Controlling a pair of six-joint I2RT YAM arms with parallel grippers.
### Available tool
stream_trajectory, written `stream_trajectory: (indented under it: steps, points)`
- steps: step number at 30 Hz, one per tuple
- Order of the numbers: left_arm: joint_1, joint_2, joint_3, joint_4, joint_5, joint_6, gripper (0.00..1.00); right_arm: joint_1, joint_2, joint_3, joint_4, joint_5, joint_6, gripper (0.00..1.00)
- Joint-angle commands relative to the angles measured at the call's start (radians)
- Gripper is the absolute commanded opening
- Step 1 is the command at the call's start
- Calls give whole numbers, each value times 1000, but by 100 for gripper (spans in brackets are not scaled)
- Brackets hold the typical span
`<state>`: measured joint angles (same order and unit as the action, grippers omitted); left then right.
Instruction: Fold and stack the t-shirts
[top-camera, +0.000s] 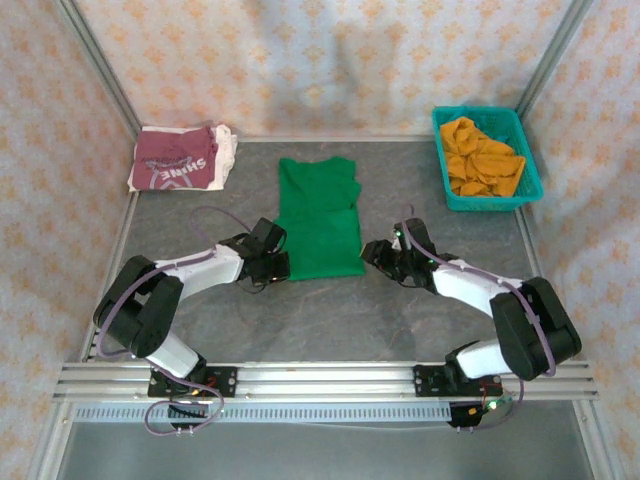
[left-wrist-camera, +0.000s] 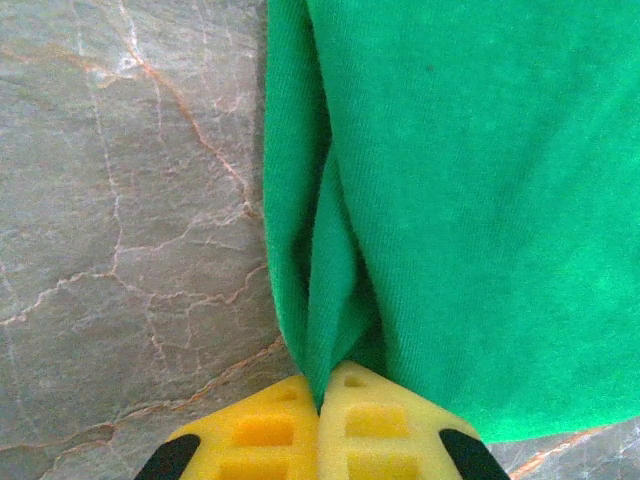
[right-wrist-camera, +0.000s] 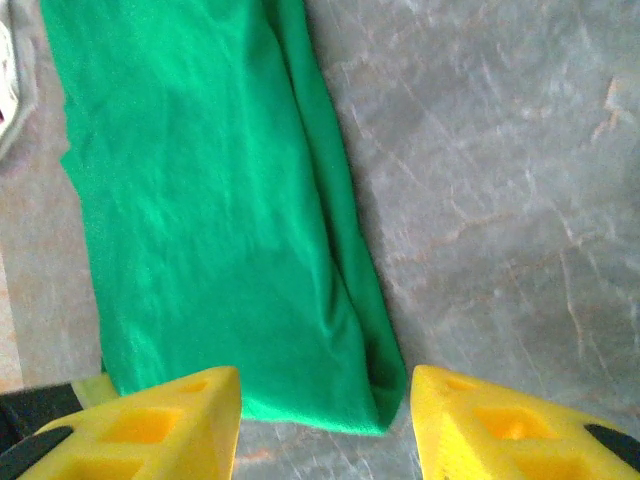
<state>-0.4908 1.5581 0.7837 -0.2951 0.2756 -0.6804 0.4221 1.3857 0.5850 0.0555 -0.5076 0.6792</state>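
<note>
A robot test cell in a lab: the left arm (top-camera: 150, 310) and right arm (top-camera: 520, 320) bolted to an aluminium rail (top-camera: 320, 382), a marble-look counter (top-camera: 330, 320) enclosed by patterned cloth backdrops (top-camera: 330, 60) on metal framing (top-camera: 100, 65).

The grey marble-veined bench (top-camera: 330, 320) carries a bright green cloth t-shirt (top-camera: 318, 220) folded lengthwise. Beyond it to the left lies a maroon white-lettered t-shirt (top-camera: 180, 160), and beyond it to the right stands a teal plastic mesh basket (top-camera: 487, 204).

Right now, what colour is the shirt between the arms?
The shirt is bright green; see left wrist view.
</note>
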Motion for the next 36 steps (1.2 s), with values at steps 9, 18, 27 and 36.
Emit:
stream_trajectory:
  steps: [9,18,27,36]
  points:
    - [11,-34,-43,8,-39,31,0,37,132,16,62,-111,30,49]
    - [15,-33,-52,19,-26,33,0,53,172,37,144,-103,93,45]
    - [18,-27,-48,16,-23,38,0,85,173,58,134,-91,138,42]
    - [19,-36,-58,16,-29,36,0,93,173,65,120,-59,137,21]
